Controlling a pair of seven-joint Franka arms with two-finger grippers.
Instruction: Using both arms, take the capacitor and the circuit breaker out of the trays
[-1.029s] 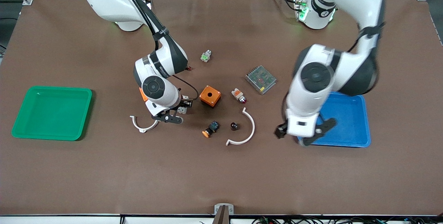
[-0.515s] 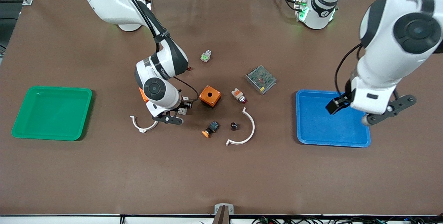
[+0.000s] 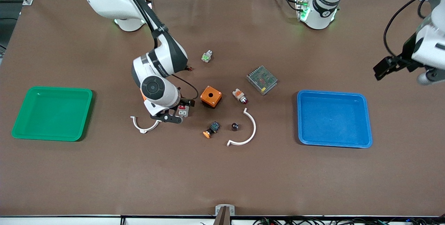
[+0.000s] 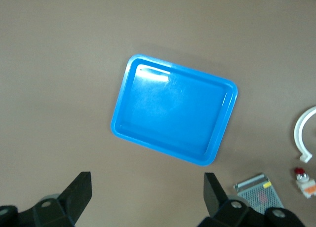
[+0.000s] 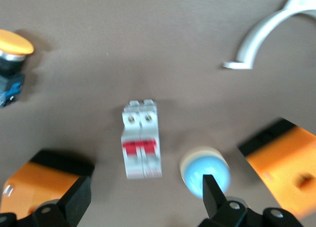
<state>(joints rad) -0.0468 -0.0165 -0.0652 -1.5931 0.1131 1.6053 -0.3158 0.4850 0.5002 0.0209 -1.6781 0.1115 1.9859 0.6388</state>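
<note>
The breaker [image 3: 183, 110], a small white block with red levers, lies on the brown cloth beside the holed orange box [image 3: 211, 96]. My right gripper [image 3: 178, 112] hangs open just over it. In the right wrist view the breaker [image 5: 141, 140] lies flat just past the open right gripper [image 5: 145, 202], in line with the gap between its fingers and untouched. The capacitor [image 3: 234, 126], a tiny black cylinder, stands inside the curve of a white arc [image 3: 245, 131]. My left gripper [image 3: 429, 75] is high over the cloth at the left arm's end, open and empty [image 4: 148, 192].
Blue tray [image 3: 333, 119] [image 4: 173, 111] at the left arm's end, green tray [image 3: 52, 113] at the right arm's end. Orange pushbutton [image 3: 211, 130], white-and-orange indicator [image 3: 240, 95], grey meshed unit [image 3: 261, 79], green-white part [image 3: 206, 56], second white arc [image 3: 144, 126], light blue cap [image 5: 205, 172].
My left arm has swung up and away from over the blue tray to the left arm's end of the table. My right gripper has shifted slightly over the breaker.
</note>
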